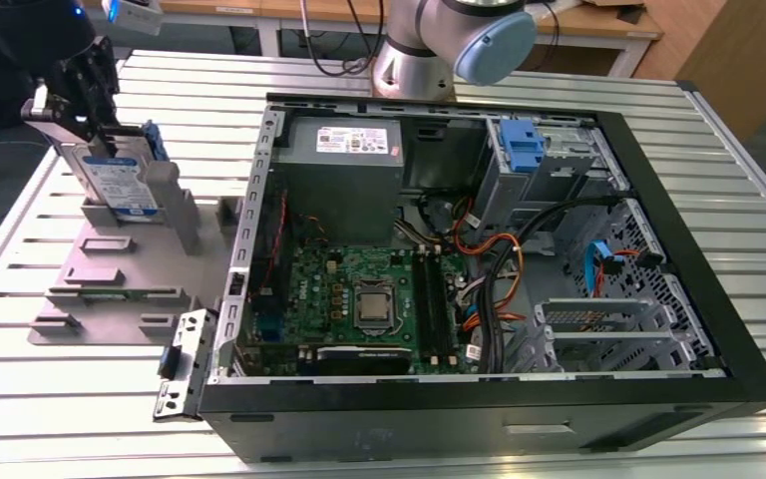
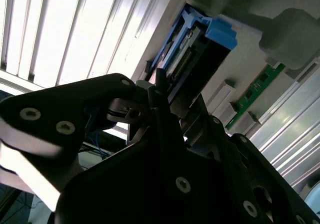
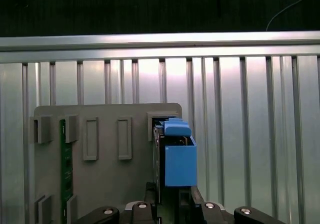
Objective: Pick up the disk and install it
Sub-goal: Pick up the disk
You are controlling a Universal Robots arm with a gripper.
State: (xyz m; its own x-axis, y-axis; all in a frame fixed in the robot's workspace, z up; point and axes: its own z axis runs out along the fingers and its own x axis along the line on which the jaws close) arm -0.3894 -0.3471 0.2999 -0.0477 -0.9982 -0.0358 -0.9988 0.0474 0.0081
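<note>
Disk [image 1: 115,180] standing in rack [image 1: 104,289], end effector [image 1: 77,115] @ top edge

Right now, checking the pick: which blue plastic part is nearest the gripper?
The carrier on the disk, upright in the grey fixture at the gripper; the other blue bracket sits inside the case.

Claw [image 1: 75,112] at exterior view's far left, pointing downward

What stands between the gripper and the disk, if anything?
Nothing visible does. In the exterior view the gripper is right at the top edge of the disk, which stands upright in the grey holder, with no other object between them.
</note>
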